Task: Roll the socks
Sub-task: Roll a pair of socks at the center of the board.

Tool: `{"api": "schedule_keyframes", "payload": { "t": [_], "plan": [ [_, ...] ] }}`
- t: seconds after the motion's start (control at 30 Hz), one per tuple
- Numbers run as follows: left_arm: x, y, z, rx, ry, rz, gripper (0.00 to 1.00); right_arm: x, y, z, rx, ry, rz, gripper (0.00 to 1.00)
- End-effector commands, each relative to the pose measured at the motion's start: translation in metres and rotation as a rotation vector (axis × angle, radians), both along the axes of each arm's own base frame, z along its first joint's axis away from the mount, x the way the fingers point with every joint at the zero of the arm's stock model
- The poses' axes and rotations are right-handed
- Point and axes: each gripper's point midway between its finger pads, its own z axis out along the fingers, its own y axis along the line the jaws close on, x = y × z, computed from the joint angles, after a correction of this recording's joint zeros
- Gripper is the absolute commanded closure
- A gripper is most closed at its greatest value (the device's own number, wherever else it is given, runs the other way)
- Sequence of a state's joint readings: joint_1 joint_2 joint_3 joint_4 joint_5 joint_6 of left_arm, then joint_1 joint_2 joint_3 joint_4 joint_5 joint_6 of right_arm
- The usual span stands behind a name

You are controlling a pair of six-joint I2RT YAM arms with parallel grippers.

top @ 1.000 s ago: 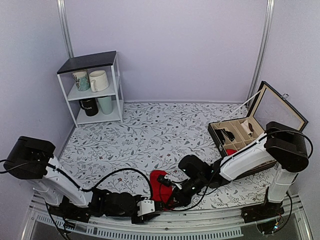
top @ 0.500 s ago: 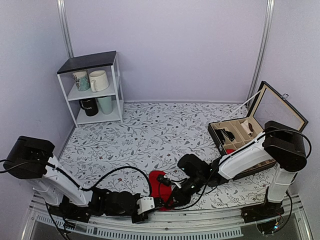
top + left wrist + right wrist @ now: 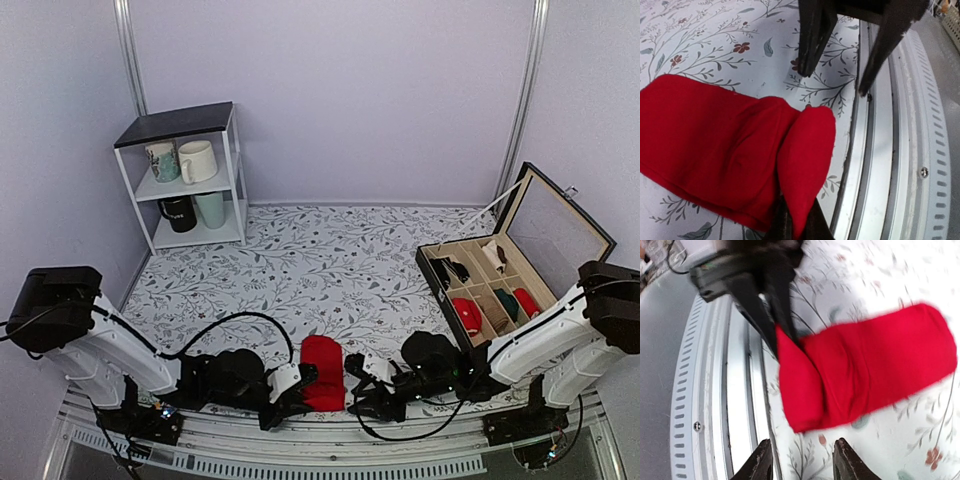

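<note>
The red socks [image 3: 322, 370] lie flat on the flowered table near its front edge, with the near end folded up. They also show in the left wrist view [image 3: 730, 150] and the right wrist view [image 3: 865, 365]. My left gripper [image 3: 298, 384] is shut on the folded near end of the socks; its fingertips [image 3: 785, 227] pinch the fold. My right gripper [image 3: 357, 387] is open and empty, just right of the socks and apart from them. Its fingers [image 3: 760, 462] show with bare table between them, and they also show in the left wrist view [image 3: 810, 45].
An open wooden compartment box [image 3: 436, 272] stands at the right with red, green, black and beige rolls inside. A white shelf [image 3: 190, 180] with mugs stands at the back left. The metal rail [image 3: 420, 445] runs along the near table edge, close beside the socks.
My right gripper has let go of the socks and drawn back to the right. My left gripper has taken hold of the near end. The socks now lie flatter and straighter.
</note>
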State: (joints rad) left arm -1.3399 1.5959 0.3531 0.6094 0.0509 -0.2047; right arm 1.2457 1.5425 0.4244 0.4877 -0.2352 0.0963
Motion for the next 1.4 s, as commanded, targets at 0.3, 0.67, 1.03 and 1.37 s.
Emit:
{"api": "schedule_keyframes", "payload": {
  "t": [0.3,0.67,1.03,1.37],
  "plan": [
    [-0.012,0.022,-0.038,0.121,0.145,-0.024,1.00,0.008,0.035,0.012,-0.017,-0.506,0.078,0.58],
    [-0.010,0.023,-0.039,0.119,0.157,-0.023,1.00,-0.003,0.035,-0.011,-0.058,-0.424,0.102,0.60],
    [-0.010,0.023,-0.041,0.126,0.169,-0.021,1.00,-0.001,0.037,-0.031,-0.134,-0.397,0.099,0.76],
    [0.016,0.010,0.024,-0.023,-0.078,0.006,0.65,-0.012,0.013,-0.061,-0.242,-0.112,0.011,0.85]
  ]
}}
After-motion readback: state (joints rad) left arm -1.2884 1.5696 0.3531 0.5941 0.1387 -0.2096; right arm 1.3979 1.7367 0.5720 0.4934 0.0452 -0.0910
